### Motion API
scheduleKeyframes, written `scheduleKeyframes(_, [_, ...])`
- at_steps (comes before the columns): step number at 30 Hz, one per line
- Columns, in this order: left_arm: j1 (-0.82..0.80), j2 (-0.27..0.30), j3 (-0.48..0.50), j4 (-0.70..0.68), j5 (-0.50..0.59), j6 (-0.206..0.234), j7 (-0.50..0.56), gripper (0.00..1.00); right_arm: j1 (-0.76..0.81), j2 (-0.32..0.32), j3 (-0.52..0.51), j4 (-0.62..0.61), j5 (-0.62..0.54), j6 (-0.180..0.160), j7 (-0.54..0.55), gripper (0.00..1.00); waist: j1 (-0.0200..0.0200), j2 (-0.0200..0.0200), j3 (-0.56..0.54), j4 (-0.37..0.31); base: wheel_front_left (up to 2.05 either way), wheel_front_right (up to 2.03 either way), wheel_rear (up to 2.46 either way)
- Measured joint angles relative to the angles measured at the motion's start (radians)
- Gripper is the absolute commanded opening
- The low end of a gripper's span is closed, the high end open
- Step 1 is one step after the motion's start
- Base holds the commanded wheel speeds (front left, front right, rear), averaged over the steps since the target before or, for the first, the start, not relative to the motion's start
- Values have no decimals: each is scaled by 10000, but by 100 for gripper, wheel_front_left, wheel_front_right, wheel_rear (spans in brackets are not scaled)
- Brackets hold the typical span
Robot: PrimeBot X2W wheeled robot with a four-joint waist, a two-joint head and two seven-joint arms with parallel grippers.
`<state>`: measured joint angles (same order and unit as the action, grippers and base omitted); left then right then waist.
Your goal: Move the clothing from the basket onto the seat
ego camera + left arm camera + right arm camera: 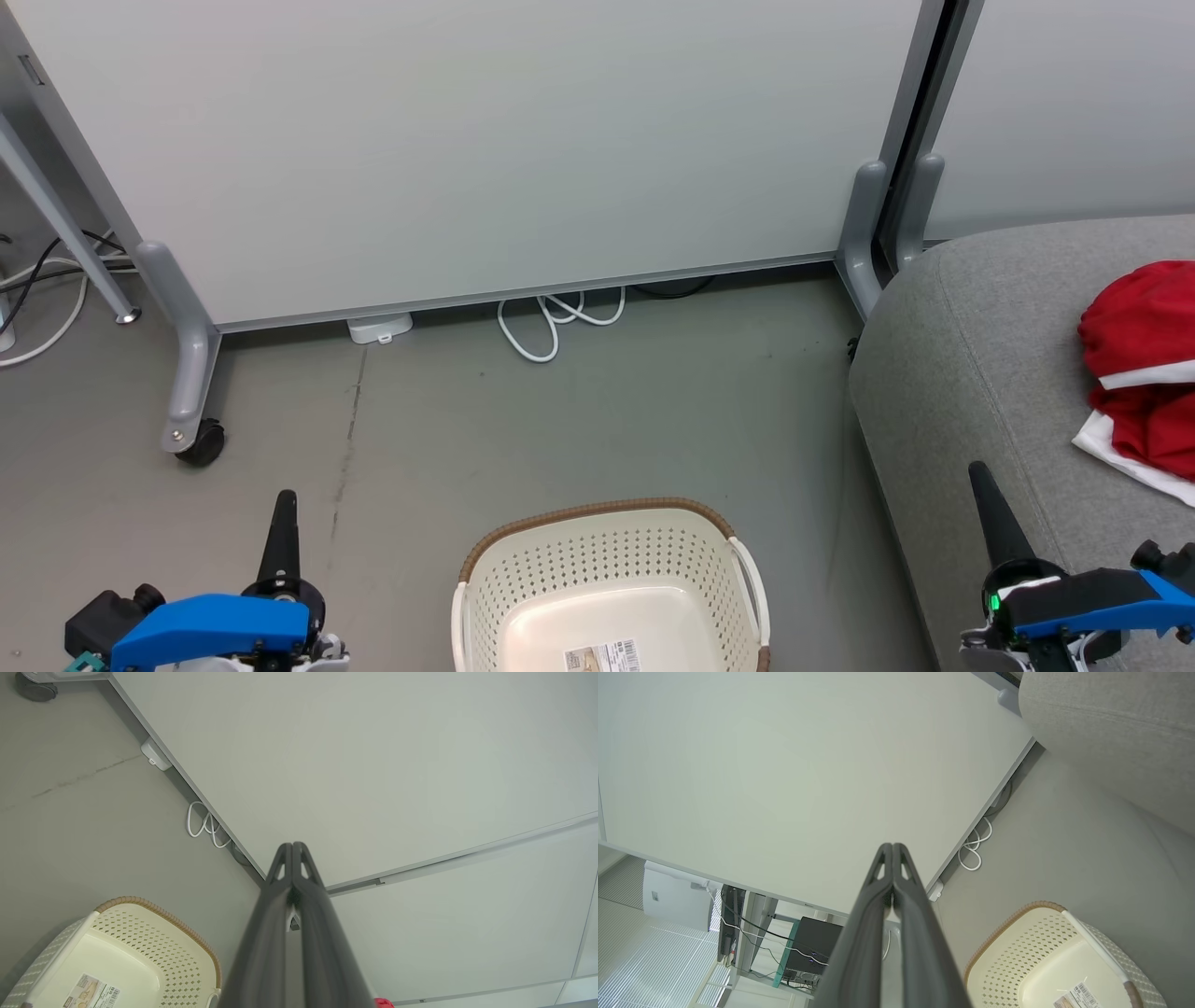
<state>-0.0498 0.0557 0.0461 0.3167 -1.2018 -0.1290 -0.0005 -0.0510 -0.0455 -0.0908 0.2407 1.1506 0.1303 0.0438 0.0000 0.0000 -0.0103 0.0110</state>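
Observation:
The red clothing [1141, 369] with white trim lies bunched on the grey seat [971, 373] at the right edge of the head view. The cream basket [611, 537] with a brown rim stands on the floor at bottom centre; its inside shows just a paper label. The basket [135, 940] also appears low left in the left wrist view, and the basket [1017, 947] low right in the right wrist view. My left gripper [285, 499] is shut and empty at the lower left. My right gripper [977, 471] is shut and empty, over the seat's front edge.
A pale wheeled partition panel [485, 140] stands behind the basket, with a castor foot [199, 441] at the left. A white cable loop [551, 327] and a small white box [379, 328] lie at its base. Desk legs and cables sit at the far left.

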Motion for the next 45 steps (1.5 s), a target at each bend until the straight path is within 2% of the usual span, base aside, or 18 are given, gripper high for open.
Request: scheduleKeyframes(45, [-420,-38,564,-598,-3427,0,968,0,-447,-13,-190,25,3862,0,575,0,0,0,109,-90,0,0,0])
